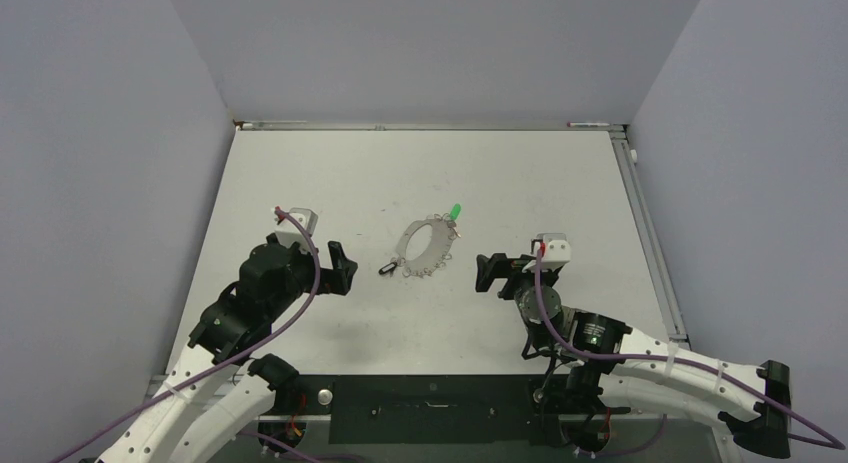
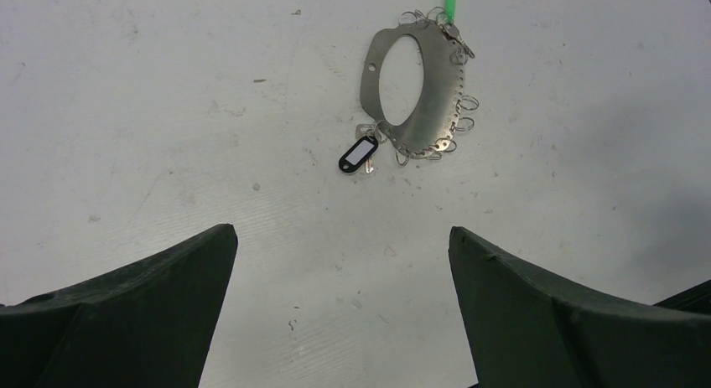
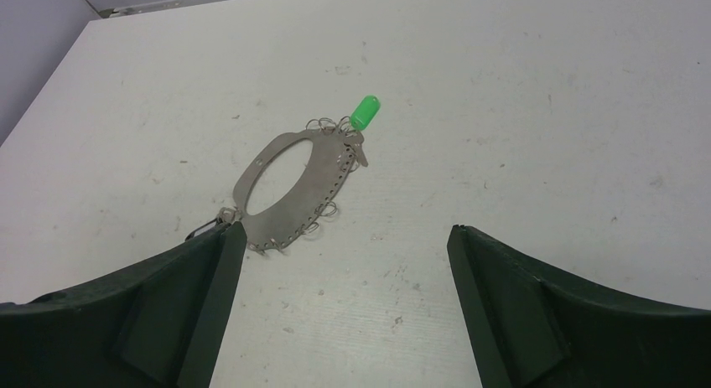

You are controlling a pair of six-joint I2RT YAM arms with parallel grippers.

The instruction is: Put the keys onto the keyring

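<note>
Seen from above, two white and black arms reach from the near edge of a pale worktop (image 1: 300,183) toward a keyring lying flat near its middle.

The left tool (image 1: 345,268) sits to the left of the keyring and a little nearer the arm bases. Its jaws are spread wide and grasp nothing. The right tool (image 1: 487,273) sits to the right of the keyring, about as near, also spread wide and empty. Neither touches the keyring. In each wrist view the dark fingers (image 2: 168,304) frame bare worktop, with the keyring beyond them.

The black-headed key (image 2: 357,154) is the nearest small thing. It lies at the keyring's near left end, just beside it, with a pale window on its face and a sliver of silver metal under it. Whether it is threaded on cannot be told. In the right wrist view it is mostly hidden behind a finger.

The keyring (image 2: 436,86) is a flat silver oval plate with a large oval opening. Small split rings (image 2: 467,103) hang from a row of holes along its right edge.

A bright green tag (image 3: 365,111) lies at the keyring's far right end, touching it.

Grey walls (image 1: 430,43) close in the worktop beyond the keyring and to either side.
</note>
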